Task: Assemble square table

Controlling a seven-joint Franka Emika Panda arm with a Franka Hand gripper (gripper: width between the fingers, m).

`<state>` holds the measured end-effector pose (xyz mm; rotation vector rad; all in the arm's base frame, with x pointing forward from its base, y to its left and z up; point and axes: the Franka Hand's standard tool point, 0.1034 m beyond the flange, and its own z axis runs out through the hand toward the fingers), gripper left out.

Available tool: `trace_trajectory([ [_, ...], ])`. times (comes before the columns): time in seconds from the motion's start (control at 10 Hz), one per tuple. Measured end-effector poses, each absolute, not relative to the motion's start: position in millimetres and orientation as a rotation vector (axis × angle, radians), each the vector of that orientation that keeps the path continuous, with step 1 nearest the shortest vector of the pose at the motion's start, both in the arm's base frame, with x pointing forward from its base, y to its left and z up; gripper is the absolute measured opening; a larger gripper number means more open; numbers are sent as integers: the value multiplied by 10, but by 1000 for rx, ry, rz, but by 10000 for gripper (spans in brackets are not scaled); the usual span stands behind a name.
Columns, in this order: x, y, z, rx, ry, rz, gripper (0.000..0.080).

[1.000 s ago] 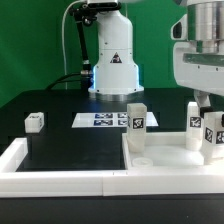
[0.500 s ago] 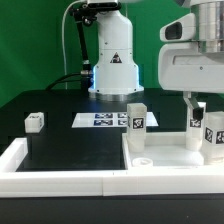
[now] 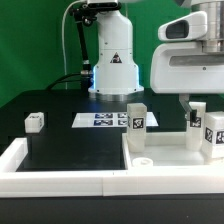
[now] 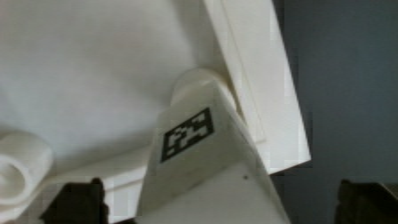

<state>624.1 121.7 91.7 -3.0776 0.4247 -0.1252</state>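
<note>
The square table's white slab with a raised rim lies at the exterior view's front right. White tagged legs stand on it: one at its left corner, two at the right. Another leg lies on the black table at the exterior view's left. My gripper hangs over the right legs. In the wrist view my gripper is open, its dark fingertips on either side of a tagged leg beside the slab's rim, not touching it.
The marker board lies flat mid-table in front of the robot base. A long white border rail runs along the front and the exterior view's left. A round white boss shows on the slab in the wrist view.
My gripper has turned in place over the right-hand legs. The legs and slab have not moved.
</note>
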Motion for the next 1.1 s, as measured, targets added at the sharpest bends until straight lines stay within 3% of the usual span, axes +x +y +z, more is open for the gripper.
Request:
trace_trajectory([
  [0.5, 6253, 1179, 914, -3143, -73, -145, 649],
  [0.7, 6254, 1164, 913, -3148, -110, -145, 393],
  [0.8, 6258, 1166, 917, -3147, -110, -147, 393],
  [0.9, 6260, 1167, 920, -3147, -97, -148, 292],
  [1.1, 6260, 1167, 920, -3146, -35, -148, 292],
])
